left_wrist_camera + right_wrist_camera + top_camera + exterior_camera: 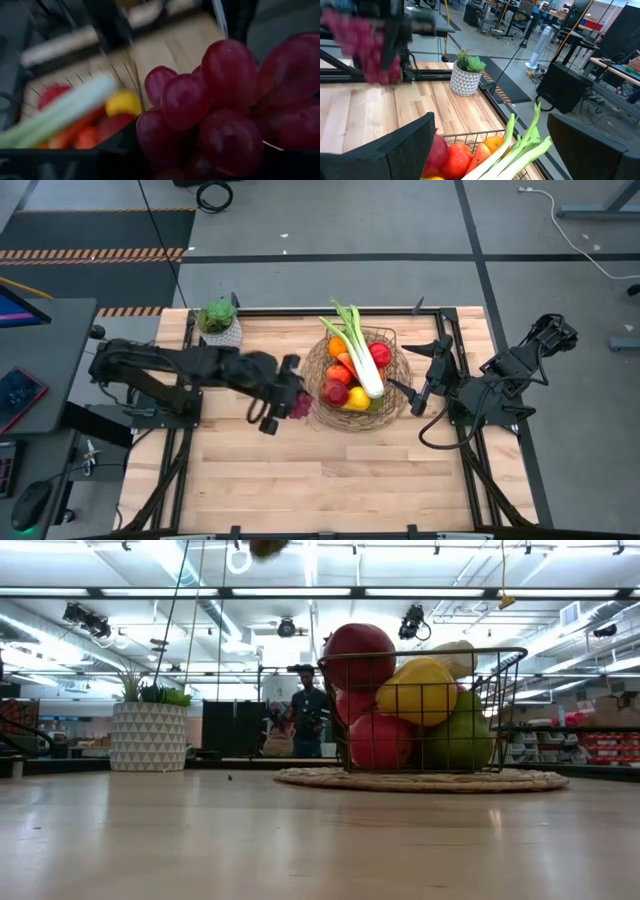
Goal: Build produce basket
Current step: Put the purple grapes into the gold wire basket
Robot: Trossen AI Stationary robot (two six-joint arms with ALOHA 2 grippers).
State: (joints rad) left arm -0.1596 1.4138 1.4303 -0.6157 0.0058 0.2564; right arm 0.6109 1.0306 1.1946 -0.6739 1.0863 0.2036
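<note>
Fingers of left gripper (283, 402) pinch a bunch of purple-red toy grapes (299, 404), held above the wooden table (300, 470), just beside the near-left edge of the basket rim. Right gripper (422, 385) waits just beside the basket's opposite side, fingers spread wide, nothing between them.

Brown wire-mesh basket on wide round woven mat (318, 360) sits approx. table centre. Contents: long green-white leek (360, 350) lying across the top, red apples (380, 355), orange (338, 346), yellow lemon (357, 397), green pear (462, 740). White patterned pot with green plant (220, 325) stands at back edge, well apart; not part of task.

Handling, judged: grapes look light, lumpy, prob. plastic w/ glossy skin, so slippery on single berries. Grip best across the cluster's thick middle or at stem end, not on one berry. Cluster may swing or flex if berries are loosely joined. Basket already well filled; free space seems to be at right side, so release low to avoid roll-off.
</note>
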